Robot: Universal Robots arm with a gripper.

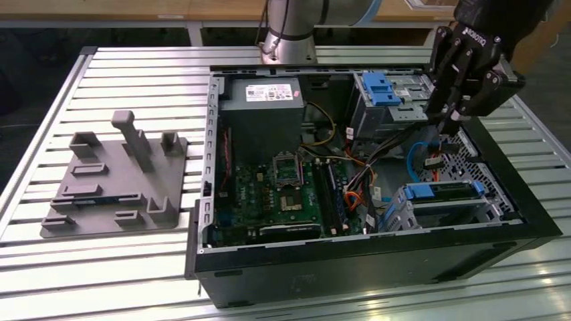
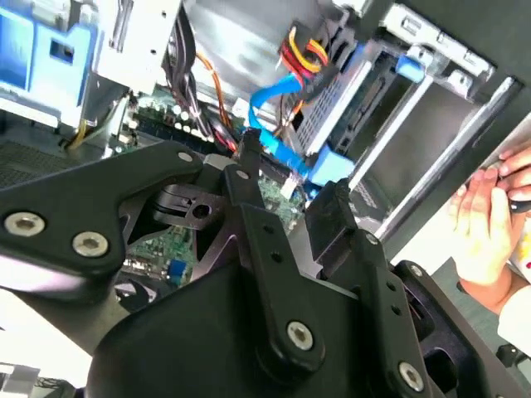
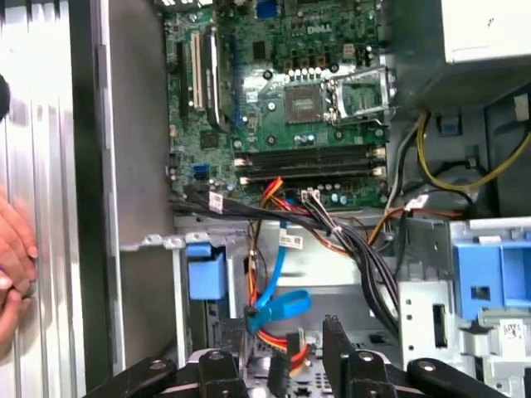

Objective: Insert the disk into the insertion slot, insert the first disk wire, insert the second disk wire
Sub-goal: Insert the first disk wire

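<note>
Beside the gripper [image 3: 304, 348], second disk wire [image 3: 280, 269] partly hidden

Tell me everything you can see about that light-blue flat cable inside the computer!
The second disk wire is a thin, flat, light-blue ribbon that looks like smooth plastic. It hangs loose inside the computer case, running beside orange wires, then folds over on itself in a wide loop. Below the loop it passes between the spread fingers of the end effector, which do not seem to pinch it.
</note>
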